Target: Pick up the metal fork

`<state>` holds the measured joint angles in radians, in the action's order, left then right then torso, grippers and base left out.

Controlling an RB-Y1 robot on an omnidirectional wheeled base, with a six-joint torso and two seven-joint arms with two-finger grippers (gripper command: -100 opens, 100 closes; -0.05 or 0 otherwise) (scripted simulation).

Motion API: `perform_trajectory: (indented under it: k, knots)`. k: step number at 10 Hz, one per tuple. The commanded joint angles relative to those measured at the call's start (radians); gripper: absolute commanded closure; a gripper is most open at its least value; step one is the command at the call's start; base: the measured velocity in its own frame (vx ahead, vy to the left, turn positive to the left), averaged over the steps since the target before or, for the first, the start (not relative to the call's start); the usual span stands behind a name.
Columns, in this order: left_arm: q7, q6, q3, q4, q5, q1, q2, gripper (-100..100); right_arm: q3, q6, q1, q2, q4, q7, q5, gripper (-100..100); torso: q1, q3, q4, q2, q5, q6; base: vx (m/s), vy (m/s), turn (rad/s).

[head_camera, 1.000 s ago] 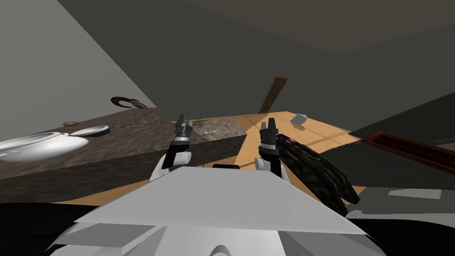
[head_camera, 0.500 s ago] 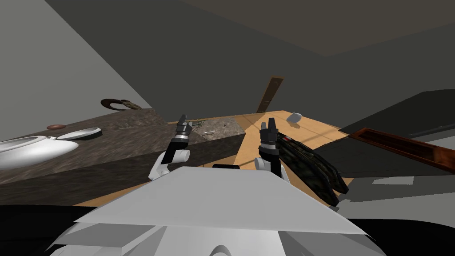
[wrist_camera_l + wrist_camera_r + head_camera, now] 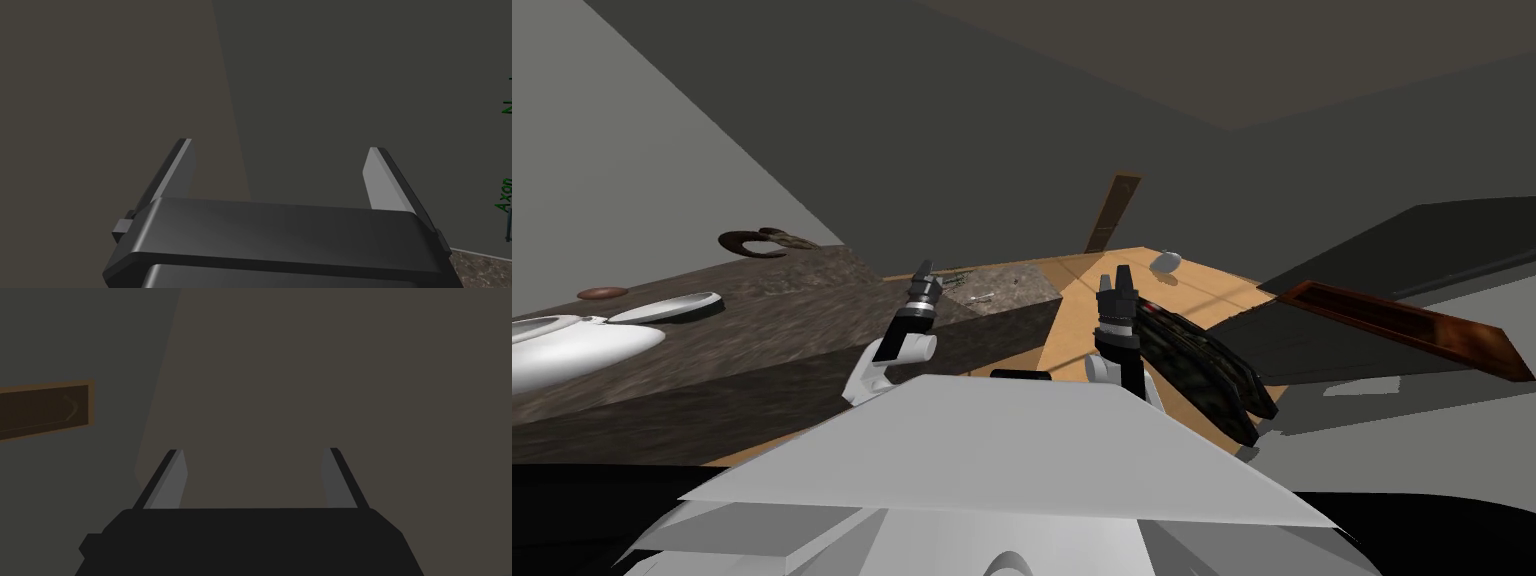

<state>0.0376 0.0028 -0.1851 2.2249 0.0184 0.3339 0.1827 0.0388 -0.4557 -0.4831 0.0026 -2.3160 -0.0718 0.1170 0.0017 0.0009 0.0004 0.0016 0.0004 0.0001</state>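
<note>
A small silvery sliver, likely the fork, lies on the paler stone end of the counter, too small to make out its shape. My left gripper is raised just to the left of it, over the dark stone counter. In the left wrist view its fingers stand wide apart with nothing between them. My right gripper is held up over the wooden floor, to the right of the counter's end. Its fingers are also apart and hold nothing.
A white basin, a grey oval dish and a curved brown thing sit on the counter's left part. A long dark mottled object lies on the floor by my right arm. A brown door stands beyond.
The whole head view has slid leftward: I have turned a little to the right. Both arms keep their pose and both grippers stay open.
</note>
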Motion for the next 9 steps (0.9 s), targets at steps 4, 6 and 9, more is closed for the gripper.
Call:
perform_trajectory:
  k: [4,6,9]
  knots:
    - [-0.003,0.133,-0.026,-0.010,0.003,-0.027,0.013,-100,0.000,0.000,0.000,0.000,0.000,0.000,0.000,0,-0.001,0.000,0.000,0.000,0.000,0.000,-0.022,0.018,-0.065]
    - [-0.004,0.183,-0.044,-0.019,0.003,-0.044,0.021,-100,0.000,0.000,0.000,0.000,0.000,0.000,0.000,0,-0.001,-0.001,0.000,-0.001,0.000,-0.001,-0.014,0.016,-0.045]
    - [-0.004,0.263,-0.061,-0.028,0.003,-0.062,0.030,-100,0.000,0.000,0.000,0.000,0.000,0.000,0.000,0,-0.001,-0.001,0.000,-0.001,0.000,-0.001,-0.018,0.019,-0.076]
